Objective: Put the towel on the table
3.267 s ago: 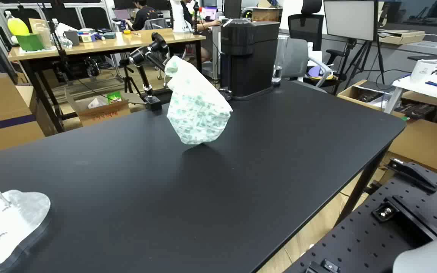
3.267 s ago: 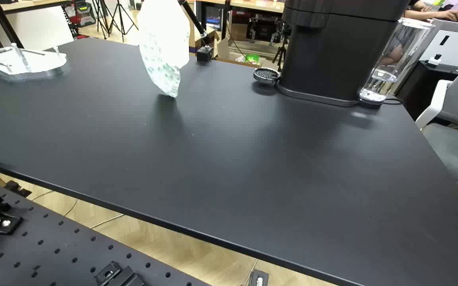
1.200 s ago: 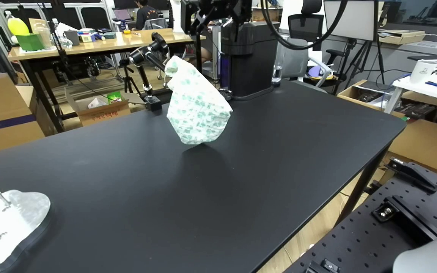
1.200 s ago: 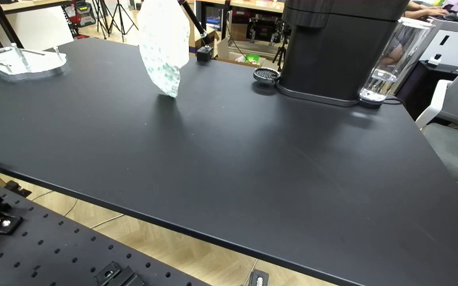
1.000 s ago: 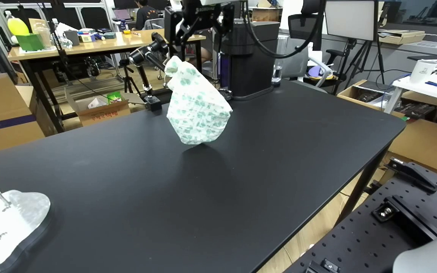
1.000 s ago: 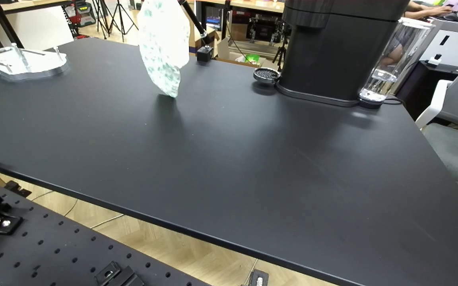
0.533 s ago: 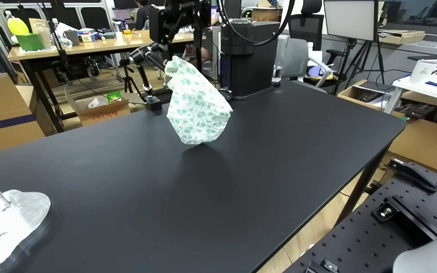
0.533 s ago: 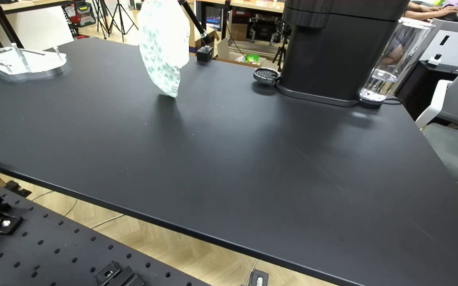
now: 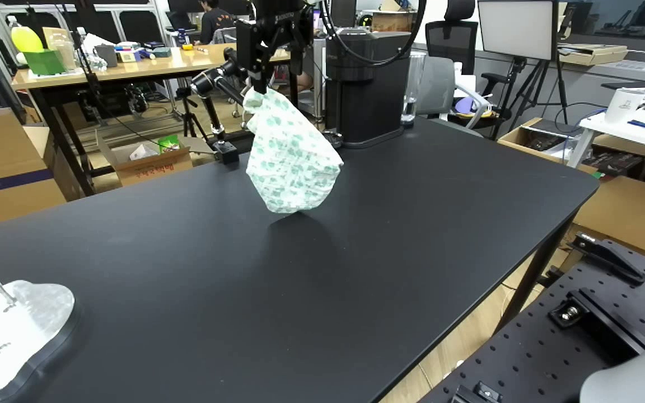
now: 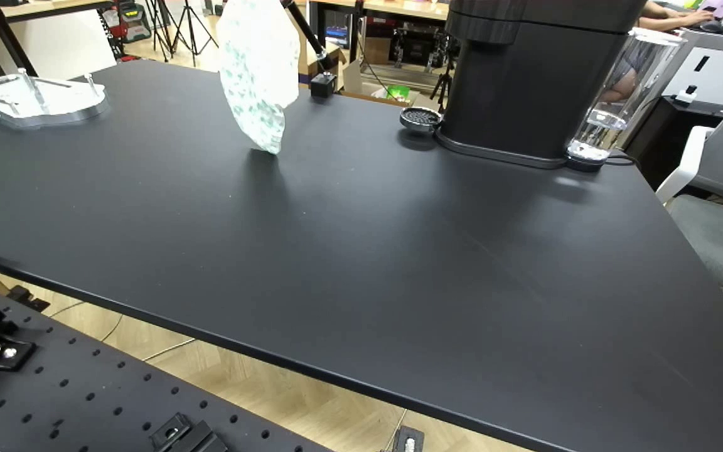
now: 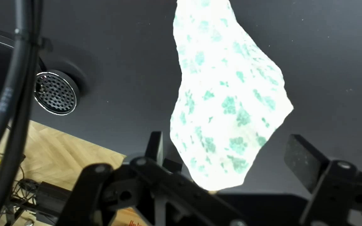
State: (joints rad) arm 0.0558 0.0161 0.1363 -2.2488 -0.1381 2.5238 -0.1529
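1. Two fingers (image 11: 303,161) of the gripper (image 11: 229,150) are spread wide in the wrist view, with a big gap between them.
2. The towel (image 11: 225,103) shows in that gap and past it. In an exterior view, one finger reaches down to its top (image 9: 256,101). I cannot tell if they touch.
3. It is white with soft green spots, and some look like little flowers. In the wrist view the white is very bright.
4. It is skinny at the top, fat lower down, and it leans. In an exterior view it looks slim, with a pointy low end (image 10: 269,139).
5. It is up over the black table (image 9: 188,313), with a dark shadow under it. I cannot tell if the low end rests on the table.
6. A black jointed arm (image 9: 212,116) stands at the table's edge, near the towel.
7. A round metal grid (image 10: 421,118) is just beside a tall black machine (image 10: 524,94).
8. A shiny plate (image 9: 45,313) with pegs lies well apart from the towel.
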